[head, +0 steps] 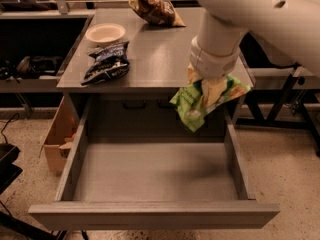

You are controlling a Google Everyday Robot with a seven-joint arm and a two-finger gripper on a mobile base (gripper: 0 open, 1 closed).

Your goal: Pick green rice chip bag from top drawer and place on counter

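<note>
Left side of the counter point(160, 59) is taken by the bowl point(105, 32) and dark bag point(107, 64), with the brown bag point(152, 9) at the back. The free patch is centre-right. Aim there, or the drop lands on or shoves the others.

The drawer point(150, 216) is open below. The green bag point(192, 104) hangs in the air at the counter's front right edge, low end looking below the lip. The gripper point(214, 90) is just above it, jaws pinching the crumpled upper part.

Risks:
- Low end snags the lip if moved back without more lift.
- Crinkly film slips and falls into the drawer.
- Released too near the edge, it slides off.
</note>
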